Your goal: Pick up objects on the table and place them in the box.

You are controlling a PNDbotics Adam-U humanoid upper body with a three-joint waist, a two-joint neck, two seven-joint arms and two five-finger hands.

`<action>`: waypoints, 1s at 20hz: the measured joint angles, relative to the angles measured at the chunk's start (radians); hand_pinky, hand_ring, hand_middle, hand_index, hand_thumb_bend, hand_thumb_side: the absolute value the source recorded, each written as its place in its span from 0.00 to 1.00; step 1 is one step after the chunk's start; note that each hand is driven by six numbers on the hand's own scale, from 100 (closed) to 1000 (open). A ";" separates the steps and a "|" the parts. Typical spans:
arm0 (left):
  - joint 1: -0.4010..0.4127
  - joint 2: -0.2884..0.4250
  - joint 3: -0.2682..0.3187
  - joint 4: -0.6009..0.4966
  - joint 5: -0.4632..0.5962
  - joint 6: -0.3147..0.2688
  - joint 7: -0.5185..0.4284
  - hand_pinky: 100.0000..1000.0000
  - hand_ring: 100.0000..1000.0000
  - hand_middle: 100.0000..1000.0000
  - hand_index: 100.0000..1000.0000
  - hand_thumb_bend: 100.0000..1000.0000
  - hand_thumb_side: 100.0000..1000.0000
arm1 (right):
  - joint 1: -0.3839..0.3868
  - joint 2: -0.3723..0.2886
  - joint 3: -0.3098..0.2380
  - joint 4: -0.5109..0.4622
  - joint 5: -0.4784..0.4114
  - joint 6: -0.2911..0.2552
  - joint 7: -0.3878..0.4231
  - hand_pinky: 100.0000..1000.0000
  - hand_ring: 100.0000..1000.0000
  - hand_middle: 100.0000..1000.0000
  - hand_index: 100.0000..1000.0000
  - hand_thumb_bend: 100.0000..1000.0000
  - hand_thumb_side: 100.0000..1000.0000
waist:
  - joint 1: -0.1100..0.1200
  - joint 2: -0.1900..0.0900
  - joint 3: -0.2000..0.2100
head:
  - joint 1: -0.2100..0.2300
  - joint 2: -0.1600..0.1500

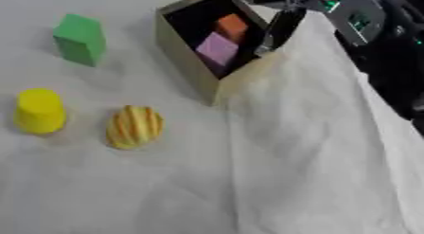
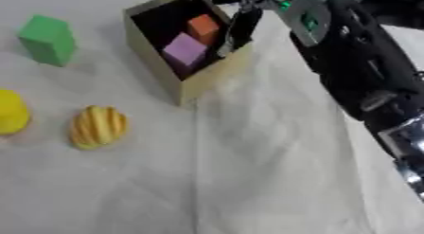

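Creased white cloth (image 1: 273, 171) covers the table; right hand (image 1: 281, 24), fingers straight, at the box (image 1: 186, 58).

On the tabletop (image 1: 273, 181) the box (image 1: 189, 58) stands far centre, two blocks (image 1: 218, 49) inside, the right hand (image 1: 281, 27) seemingly at its rim; block (image 1: 80, 39), cup (image 1: 39, 111) and ridged bread roll (image 1: 134, 127) lie left.
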 measured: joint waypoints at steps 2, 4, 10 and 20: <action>0.000 0.000 0.000 0.000 0.001 0.000 0.000 0.78 0.85 0.77 0.85 0.52 0.76 | 0.002 0.000 -0.001 0.000 -0.001 -0.003 0.005 1.00 1.00 1.00 1.00 0.41 0.12 | 0.000 0.000 -0.001 | 0.000 0.005; 0.000 0.000 0.000 0.000 0.001 -0.001 0.000 0.78 0.85 0.77 0.85 0.52 0.76 | 0.003 0.000 -0.005 0.000 -0.005 0.000 -0.002 0.97 1.00 0.97 1.00 0.29 0.20 | 0.001 0.000 -0.001 | 0.000 0.006; 0.002 0.000 0.000 0.000 0.001 -0.001 -0.001 0.78 0.85 0.77 0.85 0.52 0.76 | 0.036 -0.042 -0.028 -0.044 -0.062 0.048 -0.138 0.92 0.87 0.68 0.85 0.00 0.49 | 0.007 -0.004 -0.009 | 0.011 0.007; -0.046 0.068 0.005 0.000 -0.025 -0.011 -0.008 0.79 0.85 0.77 0.86 0.53 0.75 | 0.327 -0.349 -0.108 -0.469 -0.253 0.145 -0.250 0.93 0.87 0.72 0.93 0.00 0.49 | 0.040 -0.006 -0.039 | 0.063 0.016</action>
